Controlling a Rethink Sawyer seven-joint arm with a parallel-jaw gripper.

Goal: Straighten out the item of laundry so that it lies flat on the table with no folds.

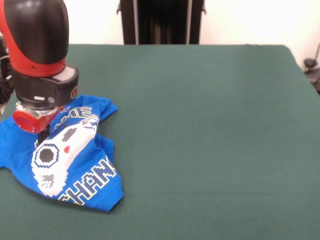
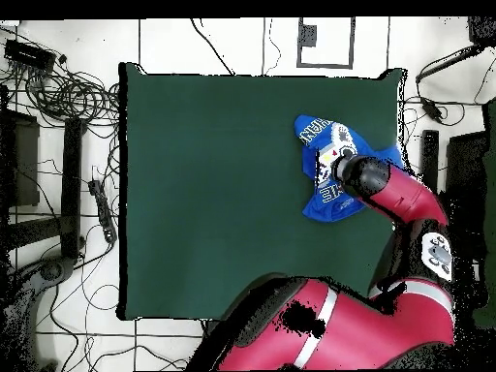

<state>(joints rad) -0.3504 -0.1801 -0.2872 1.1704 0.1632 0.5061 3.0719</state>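
Note:
The item of laundry [image 1: 75, 160], a bright blue T-shirt with a white-grey pixel controller print and yellow-outlined letters, lies crumpled with folds near the table's left edge in the front view. Its print faces up. My gripper [image 1: 42, 134] comes down onto the shirt's upper left part, under the red and black wrist. Whether it holds cloth is hidden. In the overhead view the shirt [image 2: 325, 145] lies near the right edge of the table [image 2: 213, 194], and the arm [image 2: 387, 189] covers part of it.
The dark green table [image 1: 210, 125] stretches wide to the right of the shirt in the front view. Cables and equipment [image 2: 58, 97] lie on the floor beside the table, with more dark gear [image 2: 431, 155] near the shirt's side.

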